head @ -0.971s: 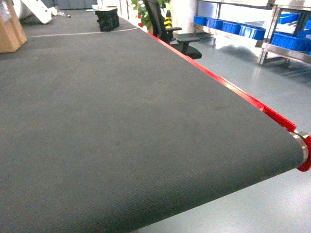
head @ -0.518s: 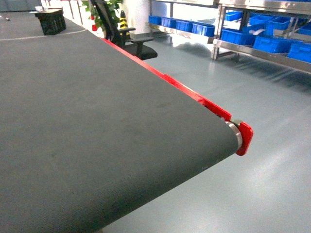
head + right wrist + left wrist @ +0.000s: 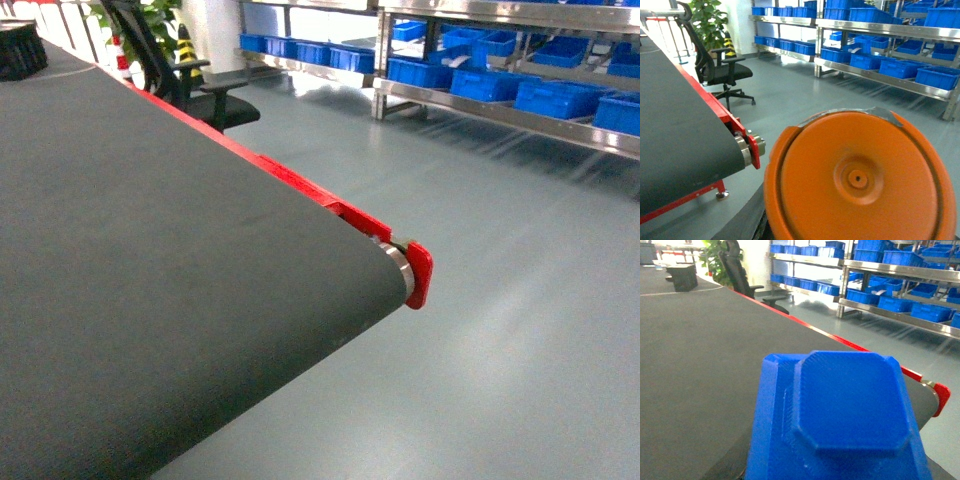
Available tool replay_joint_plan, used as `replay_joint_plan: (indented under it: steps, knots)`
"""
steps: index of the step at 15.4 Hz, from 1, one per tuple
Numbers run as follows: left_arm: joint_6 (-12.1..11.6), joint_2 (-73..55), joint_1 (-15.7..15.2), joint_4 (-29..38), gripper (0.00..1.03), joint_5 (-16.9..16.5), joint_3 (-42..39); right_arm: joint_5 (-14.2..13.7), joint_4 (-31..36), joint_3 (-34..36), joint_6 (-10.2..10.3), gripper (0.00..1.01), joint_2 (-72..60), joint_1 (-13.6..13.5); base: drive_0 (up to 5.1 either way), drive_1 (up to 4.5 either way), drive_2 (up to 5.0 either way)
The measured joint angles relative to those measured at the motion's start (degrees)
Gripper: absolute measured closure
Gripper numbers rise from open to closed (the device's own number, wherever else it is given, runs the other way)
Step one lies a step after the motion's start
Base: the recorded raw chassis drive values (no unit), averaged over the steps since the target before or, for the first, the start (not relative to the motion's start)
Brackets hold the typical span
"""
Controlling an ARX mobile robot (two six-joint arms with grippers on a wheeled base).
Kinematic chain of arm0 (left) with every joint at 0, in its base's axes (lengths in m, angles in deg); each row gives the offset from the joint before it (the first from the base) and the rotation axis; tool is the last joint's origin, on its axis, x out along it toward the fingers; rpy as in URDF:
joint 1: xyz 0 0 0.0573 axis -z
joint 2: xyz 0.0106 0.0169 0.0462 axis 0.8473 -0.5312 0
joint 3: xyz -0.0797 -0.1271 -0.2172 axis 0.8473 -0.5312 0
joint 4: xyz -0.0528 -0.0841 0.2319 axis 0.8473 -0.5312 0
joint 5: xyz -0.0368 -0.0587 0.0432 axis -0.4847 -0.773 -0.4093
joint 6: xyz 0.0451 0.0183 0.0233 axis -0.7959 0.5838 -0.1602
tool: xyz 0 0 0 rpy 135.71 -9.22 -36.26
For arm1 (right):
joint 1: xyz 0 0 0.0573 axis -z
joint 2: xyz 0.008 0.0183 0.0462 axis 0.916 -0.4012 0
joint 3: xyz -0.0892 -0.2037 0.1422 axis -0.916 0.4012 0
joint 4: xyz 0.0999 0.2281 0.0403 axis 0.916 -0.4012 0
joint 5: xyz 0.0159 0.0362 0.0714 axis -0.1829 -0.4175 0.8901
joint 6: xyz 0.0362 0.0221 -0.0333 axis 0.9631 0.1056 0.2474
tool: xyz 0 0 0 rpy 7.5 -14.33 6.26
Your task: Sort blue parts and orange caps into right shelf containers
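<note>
The dark conveyor belt [image 3: 150, 280] fills the left of the head view, ending in a rounded nose with a steel roller and a red end cap [image 3: 420, 275]. A red side rail [image 3: 290, 180] runs along its right edge. Right of that edge the grey floor [image 3: 500, 300] lies open and bare all the way to the right shelf [image 3: 500, 110], a stainless rack along the far wall. On its tiers stand rows of blue containers [image 3: 480, 82], well apart from the belt. A black office chair [image 3: 190, 75] stands on the floor just beside the belt's red rail, near the far end.

The left wrist view is filled by a blue part [image 3: 840, 415], held right in front of the camera, its flat octagonal knob facing the lens; the belt lies behind it. The right wrist view is filled likewise by an orange cap [image 3: 860, 180], its round face with a small centre hole toward the lens, above the floor past the belt's nose.

Both grippers stand a little under half open.
</note>
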Motion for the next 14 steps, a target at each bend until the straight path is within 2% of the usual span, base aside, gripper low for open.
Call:
replay_joint_plan:
  steps: [14]
  knots:
    - [0.0,0.0,0.0,0.0,0.61,0.0,0.0,0.0,0.0,0.0,0.0,0.57,0.0,0.0,-1.6,-1.60,-1.6]
